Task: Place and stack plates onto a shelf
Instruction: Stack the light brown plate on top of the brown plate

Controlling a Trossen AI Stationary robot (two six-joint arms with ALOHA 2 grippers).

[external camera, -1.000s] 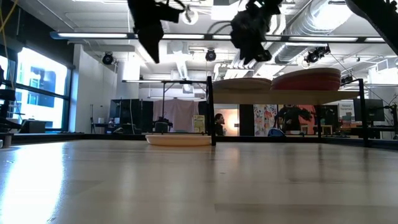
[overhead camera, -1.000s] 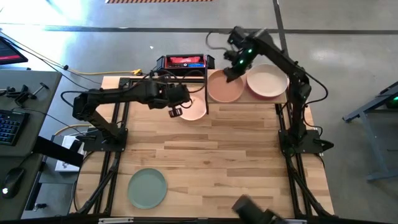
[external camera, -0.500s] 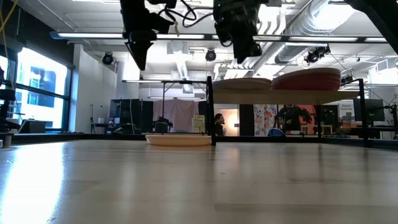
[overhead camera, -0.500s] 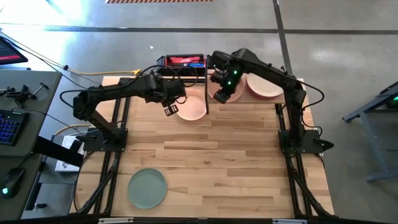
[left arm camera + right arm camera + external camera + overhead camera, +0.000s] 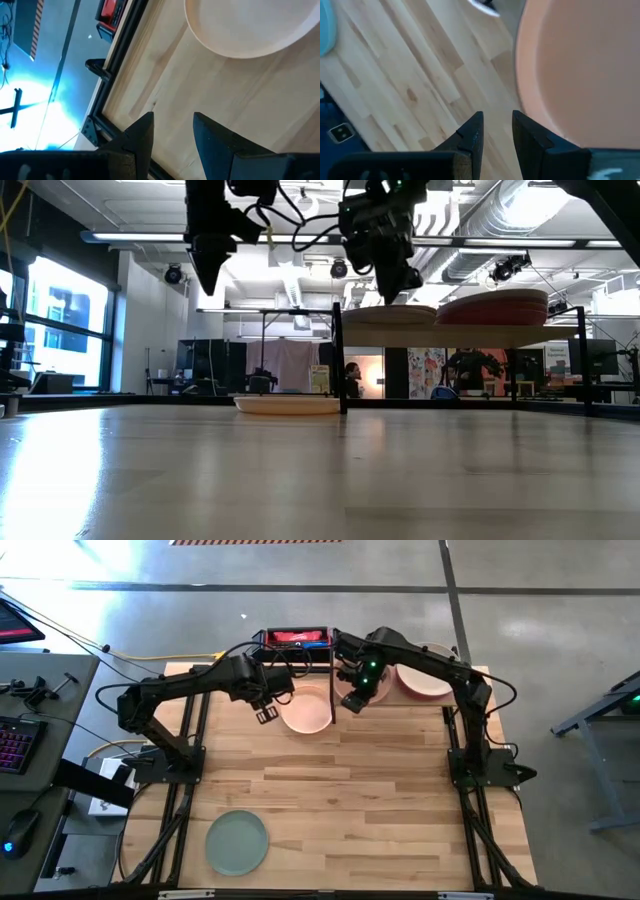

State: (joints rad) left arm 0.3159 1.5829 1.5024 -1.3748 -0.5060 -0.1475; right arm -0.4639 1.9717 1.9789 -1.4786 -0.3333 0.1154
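Plates are lying in three places, and we are starting with the nearest: a mint green plate is sitting alone on the near left part of the wooden table, well apart from both arms.

Farther back, a cream plate is resting flat on the table just beside the left edge of the shelf; in the low view we are seeing it as a pale disc next to the shelf's black leg. The left arm is reaching in from its base at the table's left edge, bent at the elbow and stretched toward the middle. The left gripper is hanging above the bare wood just left of the cream plate, not touching it. In the left wrist view its fingers are standing parted with nothing between them, the cream plate lying ahead of them.

The right arm is arching from its base at the table's right edge across the shelf toward the left. The right gripper is hovering over the shelf's left end, above the tan plate lying there. Its fingers are showing a narrow gap and are holding nothing.

Farthest right on the shelf, a pale pink plate is topping a short stack; from the low view we are seeing an orange-red edge beneath it.
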